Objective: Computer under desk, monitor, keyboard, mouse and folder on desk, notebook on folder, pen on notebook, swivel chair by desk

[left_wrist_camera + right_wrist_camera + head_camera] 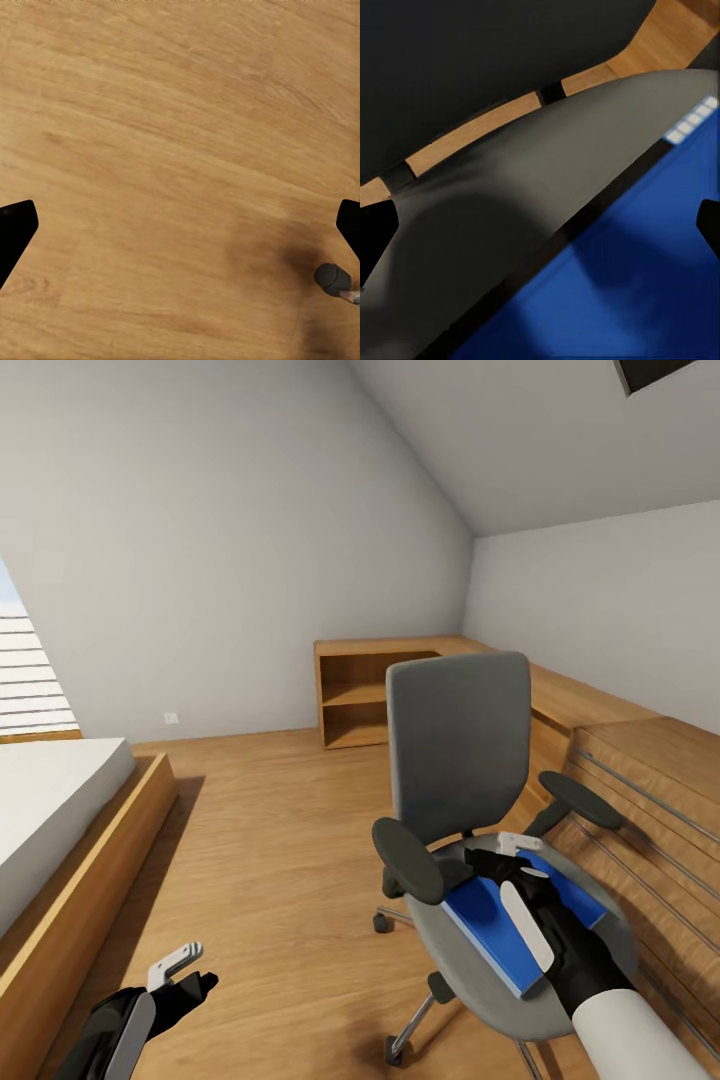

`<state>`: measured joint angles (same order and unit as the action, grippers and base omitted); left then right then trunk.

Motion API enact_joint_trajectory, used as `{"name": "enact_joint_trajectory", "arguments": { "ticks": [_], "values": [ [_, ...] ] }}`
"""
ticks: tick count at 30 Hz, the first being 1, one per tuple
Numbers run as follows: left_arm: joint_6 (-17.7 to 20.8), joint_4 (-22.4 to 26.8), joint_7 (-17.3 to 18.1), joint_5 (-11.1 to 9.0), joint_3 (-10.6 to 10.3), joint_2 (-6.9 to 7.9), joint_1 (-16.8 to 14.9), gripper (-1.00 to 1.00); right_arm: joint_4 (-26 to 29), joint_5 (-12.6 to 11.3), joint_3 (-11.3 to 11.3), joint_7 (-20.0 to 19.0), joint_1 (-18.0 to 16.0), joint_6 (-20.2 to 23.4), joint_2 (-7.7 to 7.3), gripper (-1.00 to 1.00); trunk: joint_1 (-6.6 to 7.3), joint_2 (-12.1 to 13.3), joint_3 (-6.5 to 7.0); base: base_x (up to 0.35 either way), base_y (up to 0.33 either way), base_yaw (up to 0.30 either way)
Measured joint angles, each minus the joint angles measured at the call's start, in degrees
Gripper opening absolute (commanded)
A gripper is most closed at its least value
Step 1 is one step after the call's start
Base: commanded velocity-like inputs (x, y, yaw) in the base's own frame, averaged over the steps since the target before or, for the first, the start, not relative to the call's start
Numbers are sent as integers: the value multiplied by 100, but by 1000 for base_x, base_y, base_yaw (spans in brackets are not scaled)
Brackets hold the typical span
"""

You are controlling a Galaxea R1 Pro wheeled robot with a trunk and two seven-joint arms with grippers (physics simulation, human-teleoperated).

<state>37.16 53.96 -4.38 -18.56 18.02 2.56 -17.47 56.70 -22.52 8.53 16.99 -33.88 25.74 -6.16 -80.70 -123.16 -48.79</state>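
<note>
The right hand [513, 857] reaches down over the swivel chair [462, 760], fingers spread wide above the blue folder [490, 930] lying on the seat, gripping nothing. The right wrist view shows the folder's edge against the grey seat. The left hand [185, 972] hangs low, wide apart and empty, over the wooden floor [180, 150], where a chair caster [332, 278] appears.

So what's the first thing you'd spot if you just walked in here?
The grey chair in the middle of the wooden floor, with a bright blue folder lying on its seat. The right gripper hovers right over that folder, jaws open. The left gripper hangs low over bare floor, near the bed.
</note>
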Motion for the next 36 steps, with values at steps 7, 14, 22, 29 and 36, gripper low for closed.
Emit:
{"name": "enact_joint_trajectory", "arguments": {
  "ticks": [7, 14, 22, 29, 36],
  "values": [
    [0, 6, 2, 0, 0, -1, 0, 100, -9, 0, 0, 18, -1, 16, 0, 100, 2, 0, 0, 106, 0, 0],
    [9, 79, 25, -8, -1, 1, 0, 100, -27, 0, 0, 26, -1, 48, 0, 100, 0, 0, 0, 54, 0, 0],
    [50, 451, 24, -24, 15, -5, 0, 100, -148, 0, -1, 28, -8, 107, 0, 100, -43, -79, -35, 4, 0, 0],
    [51, 487, 24, -34, 17, -9, 0, 100, -173, 3, -1, 28, -9, 111, 7, 100, -132, -241, -108, 0, 0, 0],
    [57, 492, 24, -28, 17, -10, 0, 100, -176, 7, 1, 28, -9, 111, 9, 100, -153, -279, -125, 0, 0, 0]
  ]
}}
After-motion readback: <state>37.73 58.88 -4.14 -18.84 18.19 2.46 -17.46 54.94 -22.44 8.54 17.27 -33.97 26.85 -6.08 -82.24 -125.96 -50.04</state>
